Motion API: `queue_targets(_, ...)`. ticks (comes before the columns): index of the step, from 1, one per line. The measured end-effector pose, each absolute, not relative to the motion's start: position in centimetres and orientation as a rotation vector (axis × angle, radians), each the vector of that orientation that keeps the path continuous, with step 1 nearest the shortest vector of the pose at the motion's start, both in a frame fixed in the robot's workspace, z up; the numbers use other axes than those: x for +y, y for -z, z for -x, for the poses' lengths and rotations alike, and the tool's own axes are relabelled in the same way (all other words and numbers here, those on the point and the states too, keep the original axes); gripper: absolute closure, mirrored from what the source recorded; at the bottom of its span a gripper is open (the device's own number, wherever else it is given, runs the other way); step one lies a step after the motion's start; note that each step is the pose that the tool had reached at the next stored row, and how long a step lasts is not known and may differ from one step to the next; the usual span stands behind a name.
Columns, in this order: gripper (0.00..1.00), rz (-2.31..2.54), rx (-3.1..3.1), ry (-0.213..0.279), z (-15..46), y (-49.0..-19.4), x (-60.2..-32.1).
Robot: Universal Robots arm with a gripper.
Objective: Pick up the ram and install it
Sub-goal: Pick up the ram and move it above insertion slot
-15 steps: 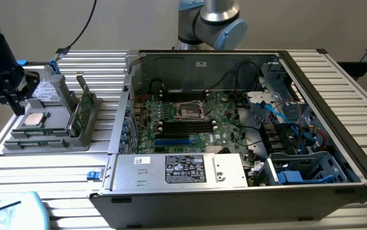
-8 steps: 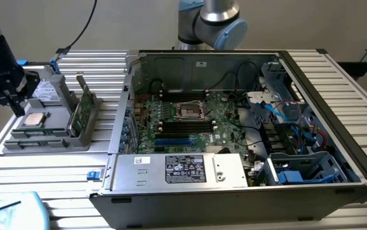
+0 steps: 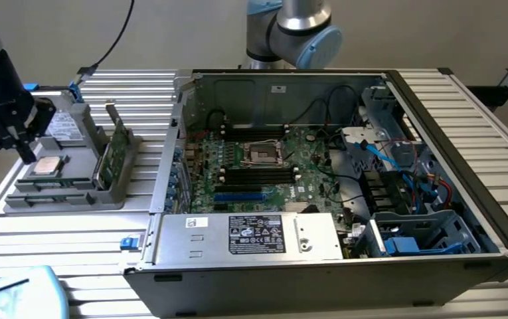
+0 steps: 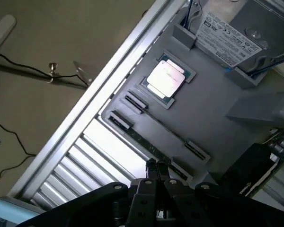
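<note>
We see the end effector (image 4: 156, 169) pinched fully shut and holding nothing, its tips close over the ram (image 4: 138, 141) in the gray tray (image 4: 213, 123).

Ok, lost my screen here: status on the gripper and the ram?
Gripper shut, holding nothing, tips near one end of the ram. Ram edge-up in the gray tray, not lifted. Processor chip beside it, apart.
</note>
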State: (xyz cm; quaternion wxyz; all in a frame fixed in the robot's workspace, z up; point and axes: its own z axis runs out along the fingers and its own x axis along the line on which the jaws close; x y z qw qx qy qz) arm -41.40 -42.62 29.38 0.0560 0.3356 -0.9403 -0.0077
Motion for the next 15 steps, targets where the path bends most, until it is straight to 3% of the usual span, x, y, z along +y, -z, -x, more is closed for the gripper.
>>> queue_targets(5, 0.89, -1.144, -2.817, 0.035, 41.41, -29.26, -42.61)
queue_targets(15, 0.89, -1.406, -2.722, 0.121, 41.41, -28.89, -42.60)
